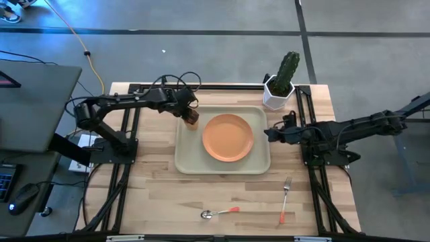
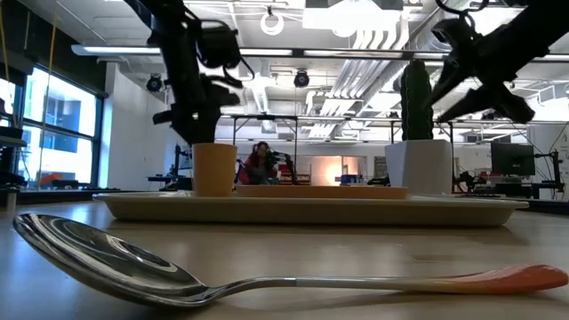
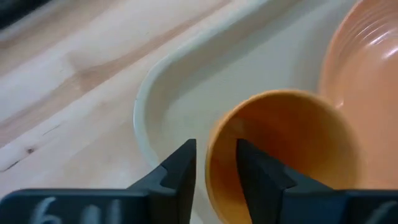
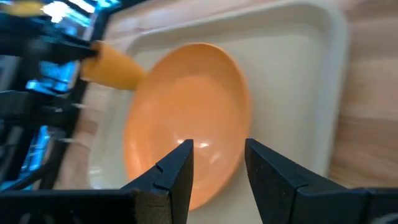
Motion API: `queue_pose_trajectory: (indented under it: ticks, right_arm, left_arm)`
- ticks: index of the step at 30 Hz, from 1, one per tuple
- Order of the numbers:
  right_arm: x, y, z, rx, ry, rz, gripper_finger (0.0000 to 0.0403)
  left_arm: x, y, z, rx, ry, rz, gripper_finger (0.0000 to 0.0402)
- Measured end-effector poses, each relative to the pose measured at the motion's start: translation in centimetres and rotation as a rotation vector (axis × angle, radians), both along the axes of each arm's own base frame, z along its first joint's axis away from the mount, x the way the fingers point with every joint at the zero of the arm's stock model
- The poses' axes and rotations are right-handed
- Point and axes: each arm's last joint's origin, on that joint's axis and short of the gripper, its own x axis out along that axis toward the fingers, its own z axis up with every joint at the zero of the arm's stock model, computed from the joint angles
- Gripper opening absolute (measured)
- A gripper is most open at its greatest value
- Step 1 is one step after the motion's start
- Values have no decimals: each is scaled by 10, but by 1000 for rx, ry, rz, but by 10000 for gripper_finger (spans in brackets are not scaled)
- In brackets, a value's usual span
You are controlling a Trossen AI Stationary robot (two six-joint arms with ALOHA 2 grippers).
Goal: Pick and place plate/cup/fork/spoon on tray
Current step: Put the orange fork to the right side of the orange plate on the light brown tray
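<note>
The orange cup (image 1: 193, 121) stands upright on its base in the far left corner of the beige tray (image 1: 185, 158), and also shows in the low view (image 2: 214, 169). The orange plate (image 1: 228, 138) lies flat in the tray's middle. My left gripper (image 3: 216, 155) is open above the cup, one finger outside the near wall and one inside, with a gap on each side. My right gripper (image 1: 267, 133) is open and empty at the tray's right rim, facing the plate (image 4: 186, 124). The spoon (image 1: 218, 212) and fork (image 1: 285, 198) lie on the table near its front edge.
A white pot with a green cactus (image 1: 279, 84) stands at the table's far right, behind the tray. Bare wood lies between the tray and the cutlery. The spoon's bowl (image 2: 133, 262) is close to the low camera. A person sits far off in the room (image 2: 260, 164).
</note>
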Motion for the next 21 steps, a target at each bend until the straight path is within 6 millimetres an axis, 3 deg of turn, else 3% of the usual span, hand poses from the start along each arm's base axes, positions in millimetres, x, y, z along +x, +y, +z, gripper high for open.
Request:
queue_pose_trajectory:
  ticks: [7,12,21]
  right_arm:
    - [3,12,-11,73,52,-4,135]
    - [13,25,-18,115,97,-1,123]
    - [60,68,9,110,287,47,85]
  left_arm:
    - [-21,-14,59,192,-168,24,117]
    - [-38,-31,92,293,-285,-66,117]
    - [-48,-73,128,420,-491,-294,117]
